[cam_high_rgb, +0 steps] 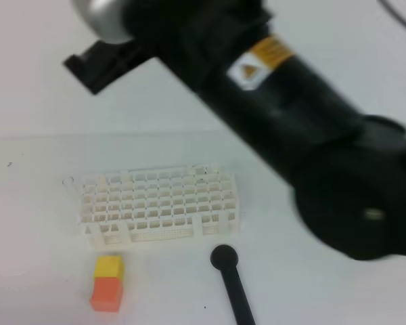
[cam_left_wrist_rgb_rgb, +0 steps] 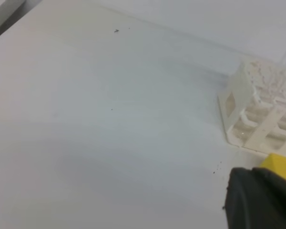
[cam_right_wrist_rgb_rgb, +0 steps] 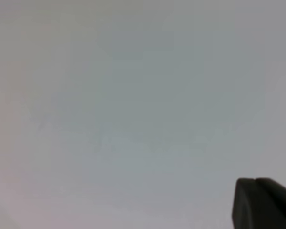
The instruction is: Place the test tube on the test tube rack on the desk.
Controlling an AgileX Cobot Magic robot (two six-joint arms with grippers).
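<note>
White desk [cam_high_rgb: 325, 298], left tool shut.

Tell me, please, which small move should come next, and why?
Probably lower the black right arm slowly toward the plain white desk: its wrist view shows only blank white, and the thin transparent test tube is clear in no view.
</note>
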